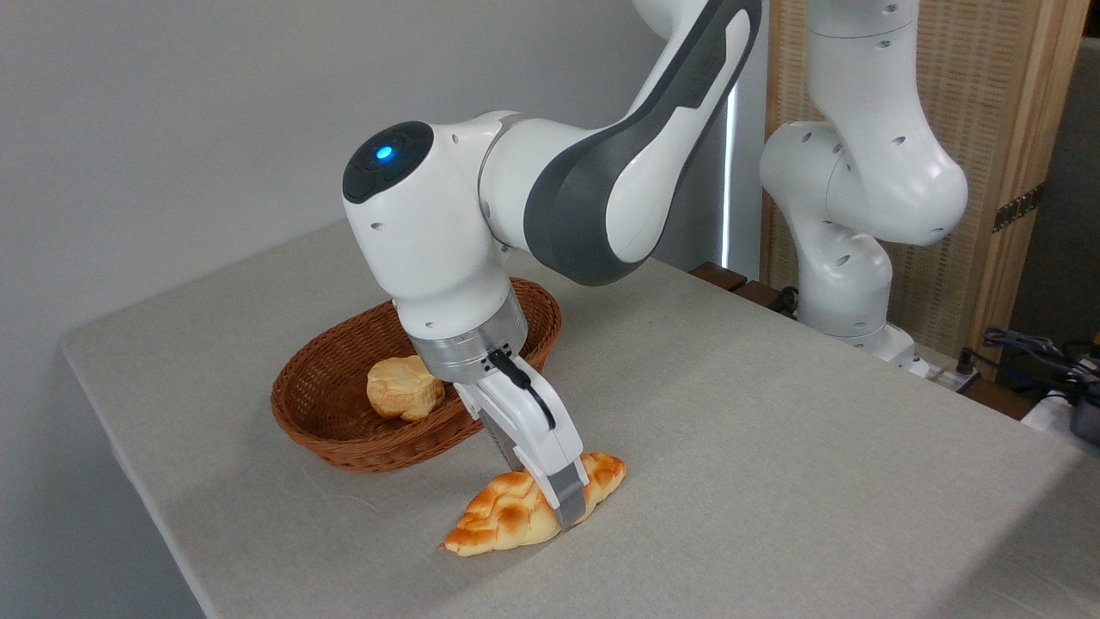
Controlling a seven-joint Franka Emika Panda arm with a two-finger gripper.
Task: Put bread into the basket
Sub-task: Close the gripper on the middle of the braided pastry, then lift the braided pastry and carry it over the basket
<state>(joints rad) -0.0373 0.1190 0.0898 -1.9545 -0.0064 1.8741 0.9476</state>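
Bread first: the golden-yellow braided loaf with toasted orange-brown bumps and pointed ends (516, 514) lies on the grey cloth-covered table (773, 481), nearest you, its long axis running from about eight o'clock to two o'clock. Your white two-finger gripper (563, 507) stands right over the loaf's middle, one grey finger (567, 503) down across its near flank; the other finger is hidden behind, so you cannot tell whether the jaws have closed on it or only straddle it. They appear set across the short width, which suits a lift.

Farther back, at about eleven o'clock from the loaf and near it, sits the shallow oval basket of reddish-brown woven wicker (344, 430). A small pale round bun (402, 389) already lies inside, so steer the loaf to the free side.
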